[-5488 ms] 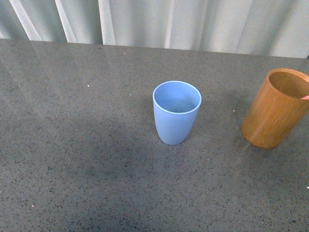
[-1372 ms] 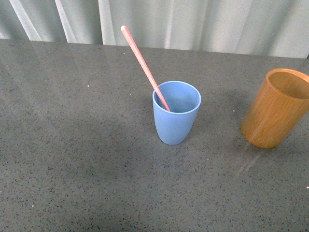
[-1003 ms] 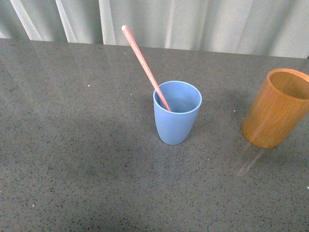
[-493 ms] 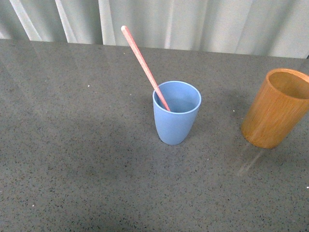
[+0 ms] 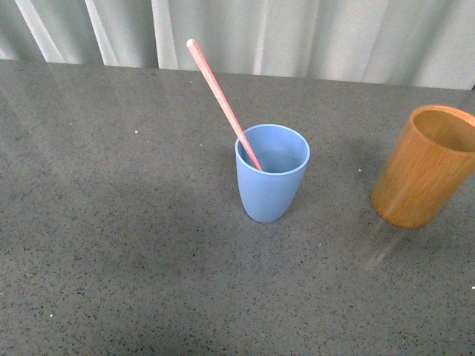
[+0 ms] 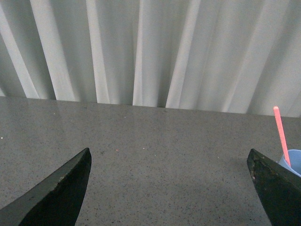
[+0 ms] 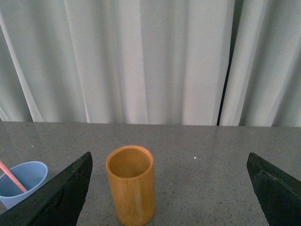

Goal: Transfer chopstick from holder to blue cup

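Note:
The light blue cup (image 5: 272, 173) stands at the middle of the grey table. A pinkish-red chopstick (image 5: 221, 100) stands in it and leans up toward the far left. The orange-brown wooden holder (image 5: 425, 166) stands upright at the right and looks empty. Neither gripper shows in the front view. In the left wrist view my left gripper (image 6: 169, 188) is open and empty, with the chopstick (image 6: 281, 135) and the cup's rim (image 6: 292, 161) at the picture's edge. In the right wrist view my right gripper (image 7: 169, 188) is open and empty, with the holder (image 7: 131, 183) and the cup (image 7: 22, 182) ahead of it.
A pale pleated curtain (image 5: 297, 33) hangs behind the table's far edge. The grey speckled tabletop (image 5: 111, 222) stretches bare to the left of the cup.
15.6 seconds ago the blue cup was empty and a pink tip showed at the holder's rim. Now the chopstick stands in the blue cup. Nothing has moved in the last 1.4 seconds.

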`<act>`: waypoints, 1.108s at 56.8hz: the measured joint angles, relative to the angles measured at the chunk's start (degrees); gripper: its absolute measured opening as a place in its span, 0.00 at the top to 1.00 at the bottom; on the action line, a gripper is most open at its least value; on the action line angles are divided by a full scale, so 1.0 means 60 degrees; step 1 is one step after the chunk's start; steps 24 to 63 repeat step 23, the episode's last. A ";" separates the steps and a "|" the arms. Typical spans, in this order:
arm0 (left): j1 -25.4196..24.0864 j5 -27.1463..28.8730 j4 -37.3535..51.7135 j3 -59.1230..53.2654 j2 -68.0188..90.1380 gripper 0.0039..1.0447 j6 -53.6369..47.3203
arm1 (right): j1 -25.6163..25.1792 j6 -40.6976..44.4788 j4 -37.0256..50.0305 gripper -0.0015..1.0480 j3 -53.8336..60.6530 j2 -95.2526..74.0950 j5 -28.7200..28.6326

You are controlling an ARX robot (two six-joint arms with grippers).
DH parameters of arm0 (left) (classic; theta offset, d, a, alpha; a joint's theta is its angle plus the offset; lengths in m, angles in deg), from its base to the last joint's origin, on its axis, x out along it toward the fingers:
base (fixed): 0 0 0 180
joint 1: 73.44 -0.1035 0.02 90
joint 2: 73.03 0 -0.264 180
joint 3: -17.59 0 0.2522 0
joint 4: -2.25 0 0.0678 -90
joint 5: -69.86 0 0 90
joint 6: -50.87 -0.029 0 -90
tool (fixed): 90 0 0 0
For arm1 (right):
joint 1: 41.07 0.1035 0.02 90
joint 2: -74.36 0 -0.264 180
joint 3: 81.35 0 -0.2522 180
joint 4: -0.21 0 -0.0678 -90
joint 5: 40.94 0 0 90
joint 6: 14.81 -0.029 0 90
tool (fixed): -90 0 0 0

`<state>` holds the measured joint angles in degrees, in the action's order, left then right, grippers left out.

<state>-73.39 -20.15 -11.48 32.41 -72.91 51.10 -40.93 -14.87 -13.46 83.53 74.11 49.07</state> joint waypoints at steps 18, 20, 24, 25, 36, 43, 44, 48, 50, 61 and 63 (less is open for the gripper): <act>0.0000 0.0000 0.0000 0.0000 0.0000 0.06 0.0000 | 0.0000 0.0000 0.0000 0.10 0.0000 0.0000 0.0000; 0.0000 0.0000 0.0000 0.0000 0.0000 0.06 0.0000 | 0.0000 0.0000 0.0000 0.10 0.0000 0.0000 0.0000; 0.0000 0.0000 0.0000 0.0000 0.0000 0.06 0.0000 | 0.0000 0.0000 0.0000 0.10 0.0000 0.0000 0.0000; 0.0000 0.0000 0.0000 0.0000 0.0000 0.06 0.0000 | 0.0000 0.0000 0.0000 0.10 0.0000 0.0000 0.0000; 0.0000 0.0000 0.0000 0.0000 0.0000 0.06 0.0000 | 0.0000 0.0000 0.0000 0.10 0.0000 0.0000 0.0000; 0.0000 0.0000 0.0000 0.0000 0.0000 0.06 0.0000 | 0.0000 0.0000 0.0000 0.10 0.0000 0.0000 0.0000; 0.0000 0.0000 0.0000 0.0000 0.0000 0.06 0.0000 | 0.0000 0.0000 0.0000 0.10 0.0000 0.0000 0.0000; 0.0000 0.0000 0.0000 0.0000 0.0000 0.06 0.0000 | 0.0000 0.0000 0.0000 0.10 0.0000 0.0000 0.0000; 0.0000 0.0000 0.0000 0.0000 0.0000 0.06 0.0000 | 0.0000 0.0000 0.0000 0.10 0.0000 0.0000 0.0000; 0.0000 0.0000 0.0000 0.0000 0.0000 0.06 0.0000 | 0.0000 0.0000 0.0000 0.10 0.0000 0.0000 0.0000; 0.0000 0.0000 0.0000 0.0000 0.0000 0.06 0.0000 | 0.0000 0.0000 0.0000 0.10 0.0000 0.0000 0.0000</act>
